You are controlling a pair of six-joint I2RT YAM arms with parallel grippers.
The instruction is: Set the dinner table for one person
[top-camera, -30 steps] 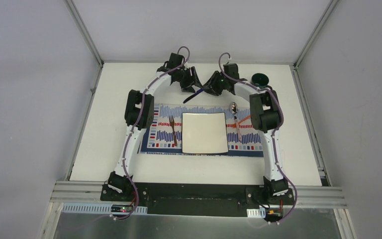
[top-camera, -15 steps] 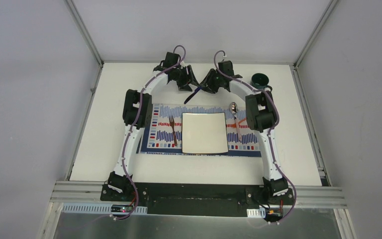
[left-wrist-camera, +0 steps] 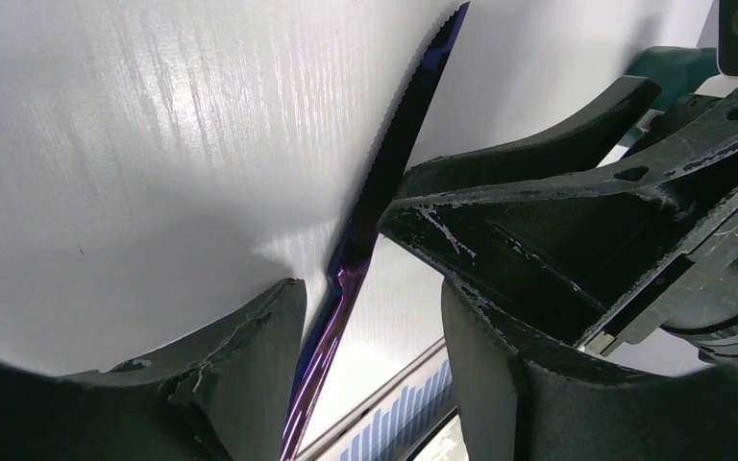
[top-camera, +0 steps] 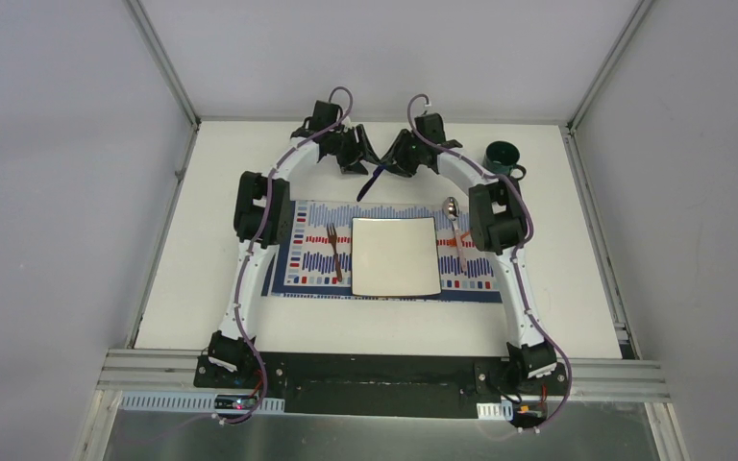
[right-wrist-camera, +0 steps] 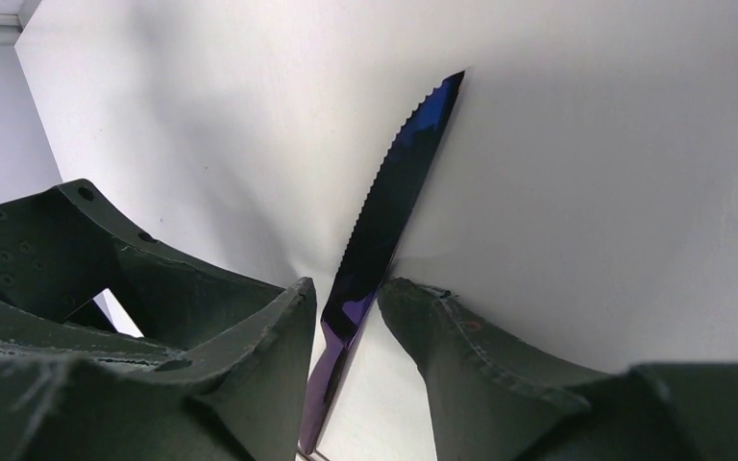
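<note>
White dinner table with striped placemat and dark green mug.

We see a knife of glossy blue-purple metal. We find the table matt white, faintly grained, the plate smooth.

The dinner table is lying flat and level. It is a large rectangular top, showing plain matte white all over, with aluminium frame rails running along its edges. It is stretching well beyond the striped placemat on every side, leaving wide margins to the left and right of the placemat and past its far edge, and a narrower strip on its near side. Seen close up, the white surface is showing a faint, fine grain.
</note>
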